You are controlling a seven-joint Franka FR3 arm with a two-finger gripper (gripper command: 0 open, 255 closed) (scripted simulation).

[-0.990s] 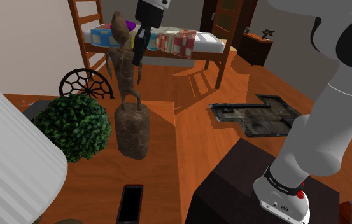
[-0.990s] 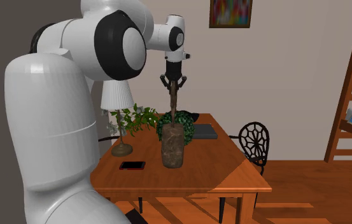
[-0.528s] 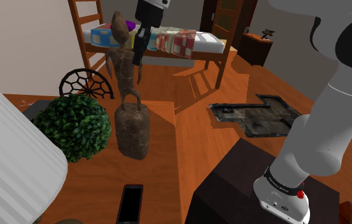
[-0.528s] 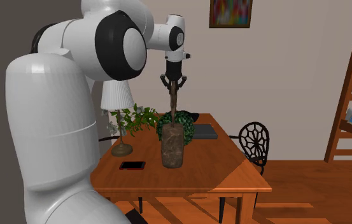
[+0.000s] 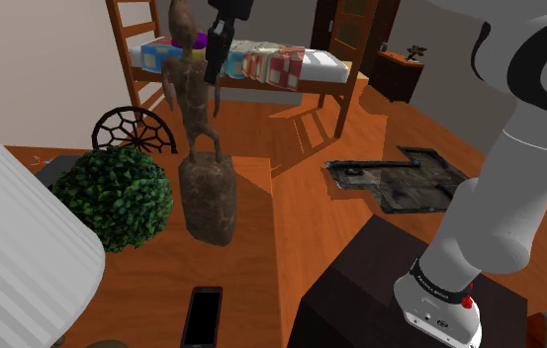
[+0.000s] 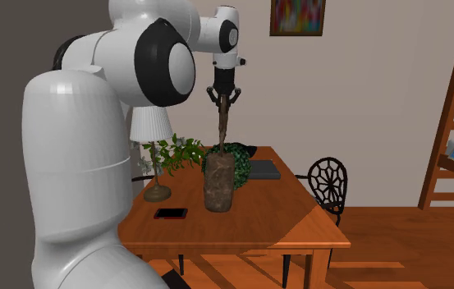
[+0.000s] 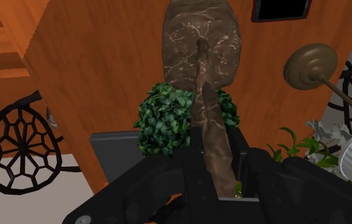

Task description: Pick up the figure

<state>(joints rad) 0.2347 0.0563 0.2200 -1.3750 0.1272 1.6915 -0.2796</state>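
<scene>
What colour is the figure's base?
The figure's base is mottled brown with pale veins; wrist view shows it best.

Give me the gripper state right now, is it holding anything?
Gripper: closed, holding the brown figure by its upper part.

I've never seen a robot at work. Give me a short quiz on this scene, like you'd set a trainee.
1. True or false: the pincer is shut on the upper end of the brown figure.
2. Which thing lies flat on the wooden table near the lamp's foot? A) a black phone B) a red cup C) a banana
3. Fill in: beside the figure's rocky base sits a round, green, leafy ____.
Key: 1 true; 2 A; 3 bush.
</scene>
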